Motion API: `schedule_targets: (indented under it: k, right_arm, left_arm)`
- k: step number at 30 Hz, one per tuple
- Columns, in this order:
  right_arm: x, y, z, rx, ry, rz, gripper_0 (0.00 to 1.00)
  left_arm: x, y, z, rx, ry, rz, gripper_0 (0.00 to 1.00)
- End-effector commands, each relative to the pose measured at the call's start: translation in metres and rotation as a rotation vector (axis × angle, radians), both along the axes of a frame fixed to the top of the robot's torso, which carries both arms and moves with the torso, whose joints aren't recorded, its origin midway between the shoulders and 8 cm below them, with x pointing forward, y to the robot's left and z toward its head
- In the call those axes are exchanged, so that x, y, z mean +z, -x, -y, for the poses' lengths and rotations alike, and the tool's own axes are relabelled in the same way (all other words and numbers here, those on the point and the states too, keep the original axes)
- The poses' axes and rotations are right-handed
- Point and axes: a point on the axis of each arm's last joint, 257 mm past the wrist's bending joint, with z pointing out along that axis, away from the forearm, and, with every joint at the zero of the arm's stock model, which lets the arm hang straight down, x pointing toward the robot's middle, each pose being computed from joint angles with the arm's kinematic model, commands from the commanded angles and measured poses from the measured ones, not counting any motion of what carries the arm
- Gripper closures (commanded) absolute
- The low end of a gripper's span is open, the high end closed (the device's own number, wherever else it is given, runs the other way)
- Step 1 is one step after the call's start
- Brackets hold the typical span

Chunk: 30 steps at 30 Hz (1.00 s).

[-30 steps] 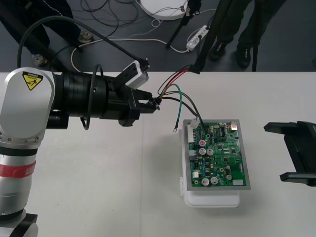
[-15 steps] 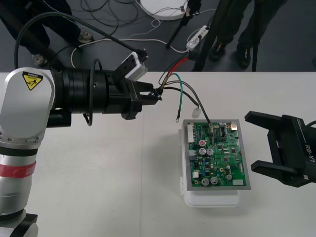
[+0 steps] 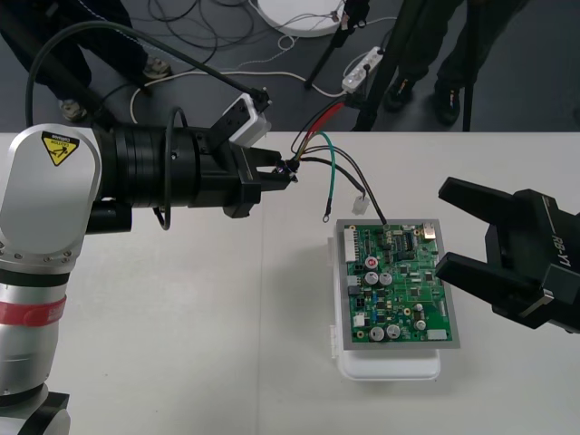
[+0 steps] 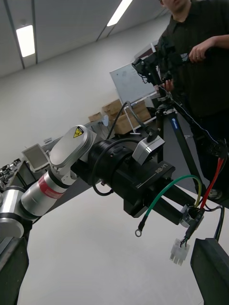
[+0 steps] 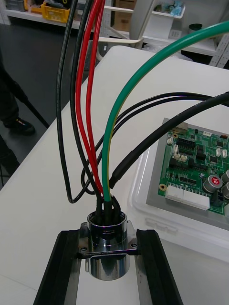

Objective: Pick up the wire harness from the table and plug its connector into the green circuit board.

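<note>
Left pincer (image 3: 288, 174) sits over the far middle of the bench (image 3: 181, 344), clamped on the wire harness (image 5: 109, 143) at its round metal socket (image 5: 107, 248). The socket stands upright between the two black fingers (image 5: 64, 267). Red wires (image 5: 89, 81), black ones and one green wire (image 5: 143, 76) fan out of the socket top. The green wire's ring terminal (image 3: 323, 217) hangs free just short of the board's far-left corner. A small white plug (image 3: 360, 207) dangles by the same corner, beside the board, not in it. One black wire (image 3: 367, 197) runs to the board's far edge; can't tell if its end is seated. Green circuit board (image 3: 399, 285) lies flat on its white base (image 3: 390, 365), right of bench centre. Right pincer (image 3: 443, 228) reaches in from the right, fingers spread wide, nothing in it, tips over the board's right edge.
</note>
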Motion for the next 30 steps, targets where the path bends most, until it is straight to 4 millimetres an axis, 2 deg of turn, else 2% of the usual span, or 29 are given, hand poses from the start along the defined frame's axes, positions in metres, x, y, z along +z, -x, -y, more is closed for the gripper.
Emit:
schedule_targets:
  k: [1, 10, 16, 23, 30]
  right_arm:
    - [0.016, 0.005, -0.013, -0.018, -0.004, -0.062, 0.0]
    - [0.026, -0.01, -0.024, -0.139, -0.038, -0.177, 0.0]
    - [0.03, -0.022, -0.023, -0.217, -0.036, -0.207, 0.0]
    - [0.033, -0.026, -0.023, -0.257, -0.045, -0.242, 0.0]
    - [0.023, -0.055, -0.006, -0.384, -0.063, -0.346, 0.0]
  left_arm:
    - [0.033, -0.002, 0.018, -0.01, 0.051, 0.08, 1.0]
    - [0.03, 0.0, 0.02, -0.016, 0.044, 0.076, 1.0]
    - [0.03, 0.0, 0.02, -0.016, 0.048, 0.075, 1.0]
    - [0.03, 0.001, 0.021, -0.018, 0.048, 0.072, 1.0]
    - [0.029, 0.002, 0.023, -0.021, 0.049, 0.067, 1.0]
